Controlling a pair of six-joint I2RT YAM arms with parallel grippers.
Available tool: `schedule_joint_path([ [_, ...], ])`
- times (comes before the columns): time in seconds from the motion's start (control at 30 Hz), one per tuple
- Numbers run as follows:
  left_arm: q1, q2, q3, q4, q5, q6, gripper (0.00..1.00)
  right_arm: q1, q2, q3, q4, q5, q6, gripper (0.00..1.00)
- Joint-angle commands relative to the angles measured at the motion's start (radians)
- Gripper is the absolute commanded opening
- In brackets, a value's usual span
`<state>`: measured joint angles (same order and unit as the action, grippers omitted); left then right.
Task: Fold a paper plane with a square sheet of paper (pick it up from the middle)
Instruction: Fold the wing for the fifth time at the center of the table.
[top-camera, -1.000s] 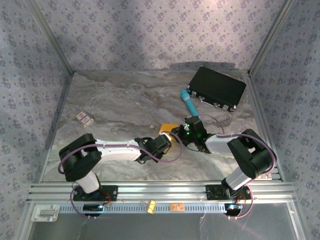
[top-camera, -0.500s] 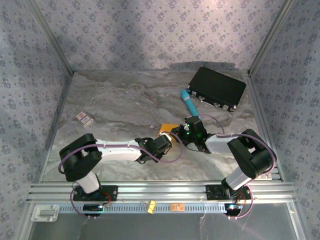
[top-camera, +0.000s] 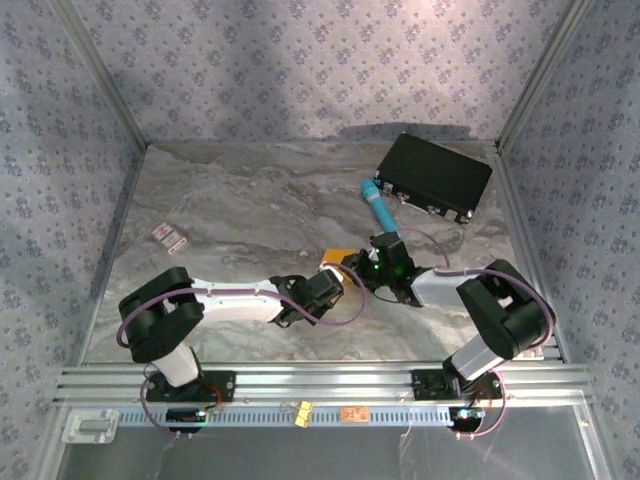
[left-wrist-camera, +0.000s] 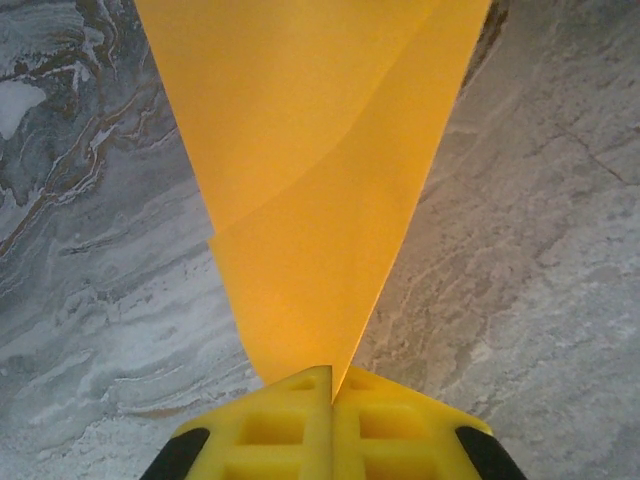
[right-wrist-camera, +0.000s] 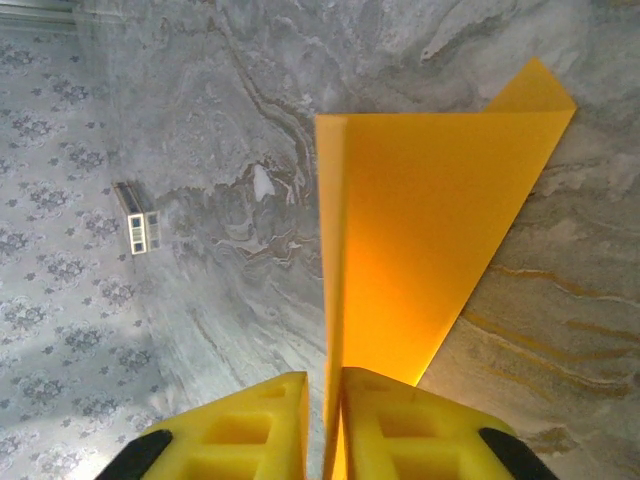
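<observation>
The square sheet of paper (left-wrist-camera: 310, 200), partly folded, sits between the two arms over the marbled desk (top-camera: 250, 200), near its middle. The left gripper (left-wrist-camera: 332, 378) is pressed together, pinching the sheet's narrow end. The right gripper (right-wrist-camera: 322, 385) straddles a folded edge with a slim gap; I cannot tell whether it grips.

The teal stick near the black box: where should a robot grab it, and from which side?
I'd grip the teal stick around its slim middle, straight down from above, fingers across its width: it lies flat on the table with both long sides free.
</observation>
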<state>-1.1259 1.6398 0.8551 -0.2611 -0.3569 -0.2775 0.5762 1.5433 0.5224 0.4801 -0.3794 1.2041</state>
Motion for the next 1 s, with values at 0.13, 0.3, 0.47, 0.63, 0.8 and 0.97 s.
schedule_joint_path([
  [0.13,0.004,-0.027,0.004,0.021,0.034,-0.03,0.01,-0.01,-0.151,0.01,-0.255,0.109,-0.104,0.4],
  [0.3,0.06,-0.068,-0.037,0.096,0.187,-0.085,0.0,-0.024,-0.277,-0.014,-0.384,0.165,-0.157,0.51],
  [0.47,0.11,-0.083,-0.067,0.15,0.316,-0.097,0.0,-0.036,-0.368,-0.046,-0.426,0.182,-0.176,0.52],
  [0.63,0.132,-0.072,-0.076,0.171,0.381,-0.106,0.0,-0.041,-0.434,-0.077,-0.434,0.198,-0.175,0.55],
  [0.8,0.163,-0.063,-0.097,0.211,0.45,-0.129,0.0,-0.042,-0.456,-0.093,-0.434,0.192,-0.175,0.55],
  [0.97,0.196,-0.053,-0.115,0.247,0.515,-0.147,0.0,-0.04,-0.456,-0.104,-0.416,0.186,-0.173,0.56],
])
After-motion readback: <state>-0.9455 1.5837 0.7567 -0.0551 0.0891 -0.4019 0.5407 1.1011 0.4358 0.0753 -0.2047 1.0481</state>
